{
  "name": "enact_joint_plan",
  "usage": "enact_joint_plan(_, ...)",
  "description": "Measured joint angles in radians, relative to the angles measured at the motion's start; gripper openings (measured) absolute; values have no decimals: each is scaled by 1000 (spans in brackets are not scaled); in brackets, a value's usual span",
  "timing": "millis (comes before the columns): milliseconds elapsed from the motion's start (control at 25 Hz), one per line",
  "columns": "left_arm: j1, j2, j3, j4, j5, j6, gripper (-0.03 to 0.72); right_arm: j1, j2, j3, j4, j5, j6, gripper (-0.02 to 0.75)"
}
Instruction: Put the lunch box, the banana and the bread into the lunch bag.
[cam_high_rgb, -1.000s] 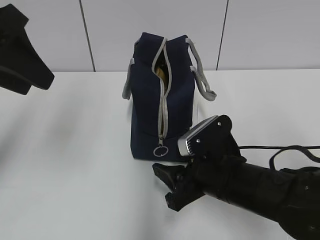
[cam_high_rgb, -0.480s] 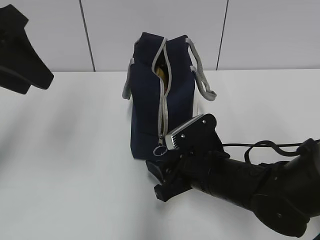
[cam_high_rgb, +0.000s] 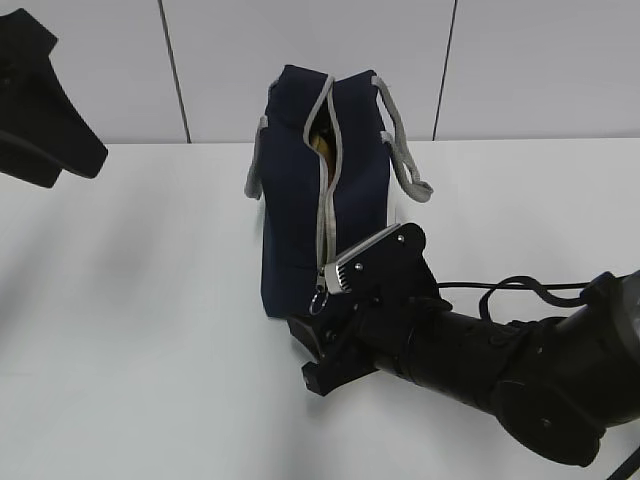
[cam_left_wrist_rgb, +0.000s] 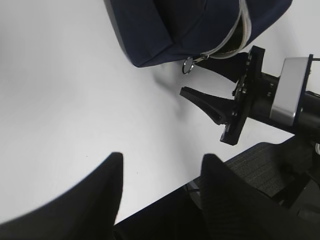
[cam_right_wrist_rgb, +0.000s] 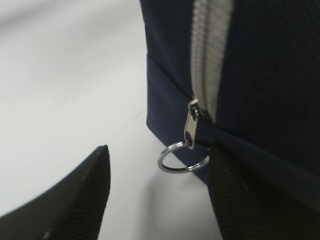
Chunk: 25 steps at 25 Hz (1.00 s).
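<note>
- Boxy navy-blue fabric lunch bag (cam_high_rgb: 322, 190) is being seen upright on white table (cam_high_rgb: 140, 330), top gaping, something yellow-brown inside.
- Right gripper (cam_right_wrist_rgb: 160, 192) is being held at bag's base, fingers apart, grey zipper's ring pull (cam_right_wrist_rgb: 183, 157) between them, nothing clamped.
- Left gripper (cam_left_wrist_rgb: 160, 190) is being held above bare table, fingers apart, empty.

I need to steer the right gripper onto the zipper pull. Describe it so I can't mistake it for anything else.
Find the navy bag standing on the white table. Follow its grey zipper down the front to the bottom end. There hangs a small silver ring, just ahead of the open right gripper; it is the only shiny metal loop there, unlike the grey fabric handles.
</note>
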Motion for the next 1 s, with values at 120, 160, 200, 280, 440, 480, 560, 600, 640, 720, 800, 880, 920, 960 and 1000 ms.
enact_joint_plan(120, 0, 0, 0, 1, 0, 0, 361, 0, 5, 0, 11, 0, -9, 458)
enact_joint_plan(160, 0, 0, 0, 1, 0, 0, 361, 0, 10, 0, 15, -2, -11, 458)
enact_joint_plan(200, 0, 0, 0, 1, 0, 0, 361, 0, 17, -2, 20, -4, -18, 458)
enact_joint_plan(280, 0, 0, 0, 1, 0, 0, 361, 0, 34, -11, 20, -4, -18, 458)
enact_joint_plan(440, 0, 0, 0, 1, 0, 0, 361, 0, 52, -28, 22, -8, -18, 458)
enact_joint_plan(480, 0, 0, 0, 1, 0, 0, 361, 0, 53, -28, 22, -8, -18, 458)
enact_joint_plan(560, 0, 0, 0, 1, 0, 0, 361, 0, 53, -30, 22, -14, -18, 458)
enact_joint_plan(600, 0, 0, 0, 1, 0, 0, 361, 0, 53, -30, 25, -19, -18, 458)
enact_joint_plan(640, 0, 0, 0, 1, 0, 0, 361, 0, 53, -30, 25, -21, -18, 456)
enact_joint_plan(720, 0, 0, 0, 1, 0, 0, 361, 0, 53, -33, 25, -21, -18, 431)
enact_joint_plan(800, 0, 0, 0, 1, 0, 0, 361, 0, 53, -40, 27, -23, -18, 388)
enact_joint_plan(880, 0, 0, 0, 1, 0, 0, 361, 0, 53, -46, 36, -23, -18, 330)
enact_joint_plan(920, 0, 0, 0, 1, 0, 0, 361, 0, 53, -48, 44, -26, -18, 307)
enact_joint_plan(960, 0, 0, 0, 1, 0, 0, 361, 0, 53, -48, 56, -26, -18, 278)
enact_joint_plan(1000, 0, 0, 0, 1, 0, 0, 361, 0, 53, -48, 68, -26, -18, 251)
